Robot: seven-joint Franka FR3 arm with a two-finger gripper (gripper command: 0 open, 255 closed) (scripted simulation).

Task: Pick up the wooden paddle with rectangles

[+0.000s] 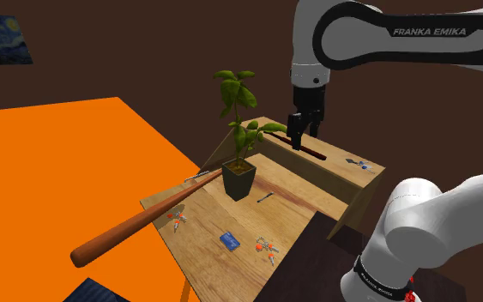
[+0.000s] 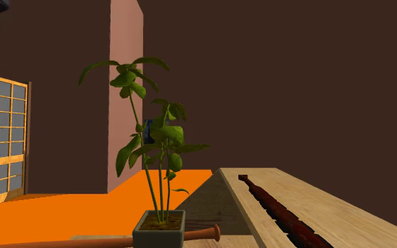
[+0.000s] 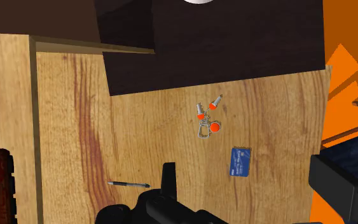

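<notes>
Approach step. Fingers [image 3: 168, 181] spread apart, grasping nothing. We see them near the dark red paddle [image 1: 315, 152], which lies along the raised far ledge of the wooden surface [image 1: 207, 214]. Next, we judge: centre over the shaft, descend, close.

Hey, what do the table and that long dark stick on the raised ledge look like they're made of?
Table: light wood, matt, with clear grain streaks. Stick: likely dark reddish-brown wood, ridged along its length; no grain shows, so wood is a guess.
</notes>
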